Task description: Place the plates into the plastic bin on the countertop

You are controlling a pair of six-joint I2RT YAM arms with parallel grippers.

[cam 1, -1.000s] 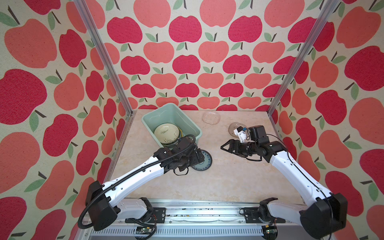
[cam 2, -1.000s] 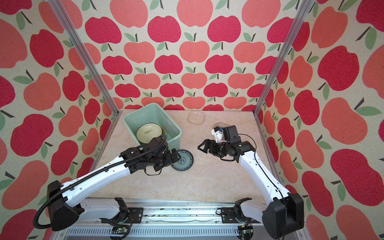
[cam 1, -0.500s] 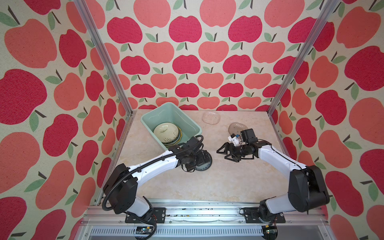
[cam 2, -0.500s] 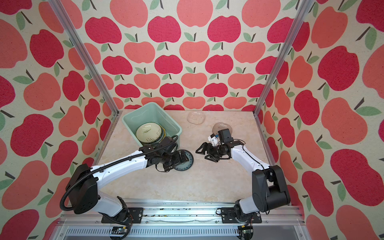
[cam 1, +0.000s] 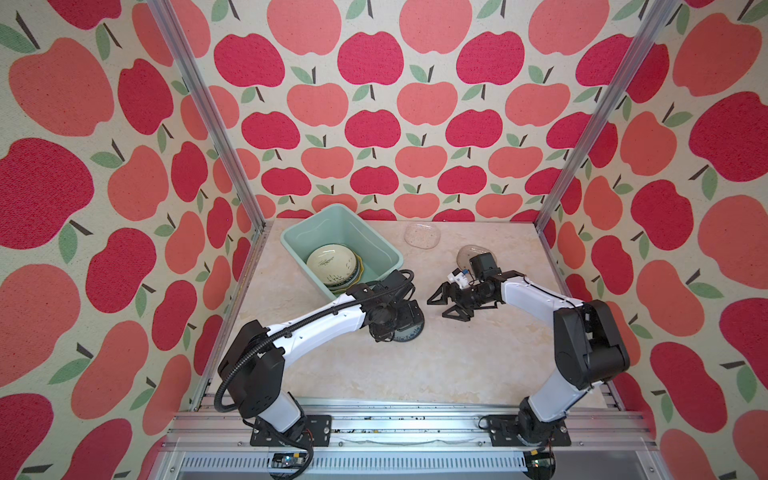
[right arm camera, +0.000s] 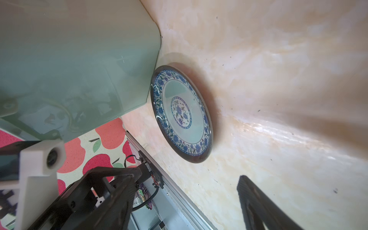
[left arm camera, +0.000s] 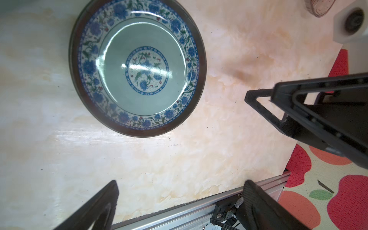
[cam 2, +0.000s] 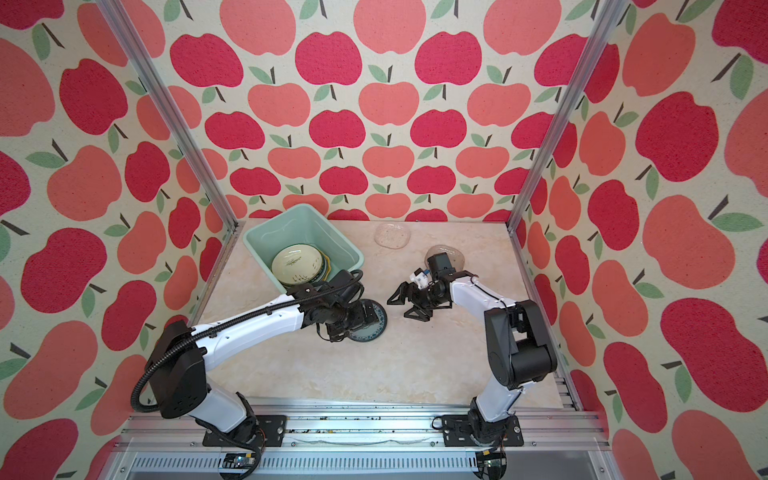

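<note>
Your left gripper point(left arm camera: 180, 183) is spread wide and grasps nothing. In the left wrist view the teal patterned plate point(left arm camera: 137, 67) lies ahead of the fingertips, not between them. That plate sits flat on the countertop point(cam 1: 415, 374), just beside the near corner of the plastic bin point(cam 1: 291, 241); whether the rim touches the bin wall you cannot tell. In both top views the left wrist covers part of the plate, but its near edge and right side show. Your right gripper point(cam 1: 436, 309) points at the plate from the right, a little apart from it, released too — both fingers stand well apart with only bare counter between them. Inside the bin lies a stack of dishes, a cream plate point(cam 1: 331, 265) on top. Two more wait on the counter near the back wall: a clear glass oval point(cam 1: 422, 236) and a smoky glass oval point(cam 1: 465, 254) — the second partly hidden behind the right wrist.
</note>
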